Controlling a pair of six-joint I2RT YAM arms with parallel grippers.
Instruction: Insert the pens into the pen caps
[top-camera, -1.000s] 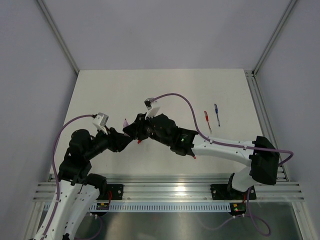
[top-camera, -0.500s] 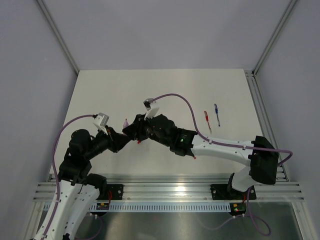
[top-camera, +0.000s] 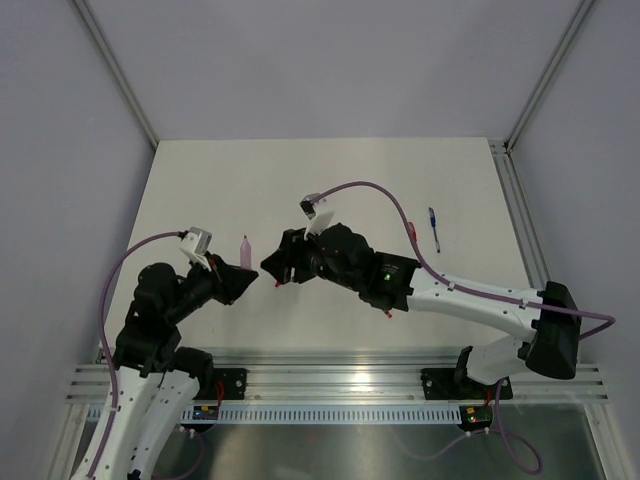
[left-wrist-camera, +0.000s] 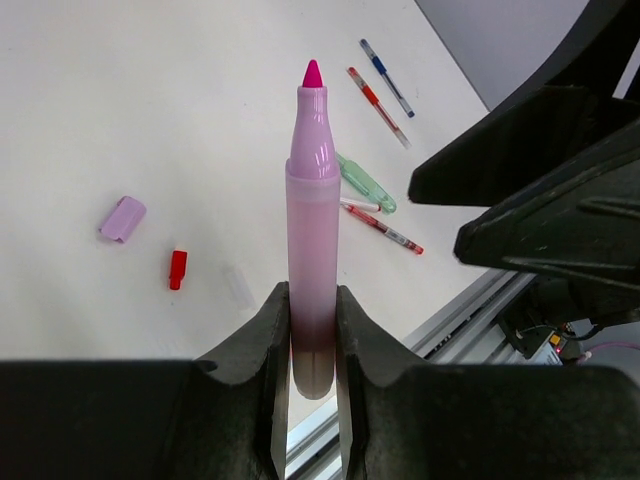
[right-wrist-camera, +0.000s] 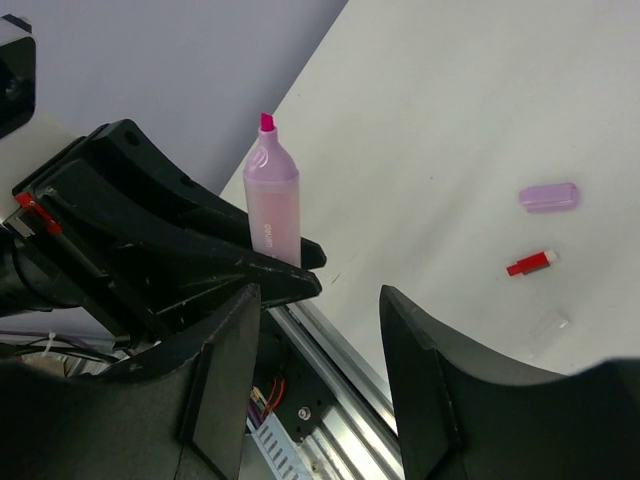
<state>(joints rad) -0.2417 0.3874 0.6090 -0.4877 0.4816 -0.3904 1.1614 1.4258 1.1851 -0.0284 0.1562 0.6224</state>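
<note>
**Pink pen upright in left gripper, tip bare**

Grips the pink pen (left-wrist-camera: 312, 200) low on its barrel with the left gripper (left-wrist-camera: 311, 310), jaws drawn in tight against both sides, magenta tip pointing up with no cap on it. Holds the right gripper (right-wrist-camera: 318, 300) just beside that pen, jaws spread wide with nothing between them.

In the left wrist view, shows three caps lying on the table (left-wrist-camera: 150, 100) to the left of the pen. Places the lilac cap (left-wrist-camera: 122, 218) farthest from the pen, the red cap (left-wrist-camera: 177, 269) nearer, and the clear cap (left-wrist-camera: 238, 287) nearest, almost at the barrel.

To the right of the pen, shows a pale green pen (left-wrist-camera: 365, 183) with a red pen (left-wrist-camera: 378, 226) just beside its end. Farther beyond on the same side, shows a second red pen (left-wrist-camera: 377, 106) and a blue pen (left-wrist-camera: 386, 77), lying side by side and apart.
</note>
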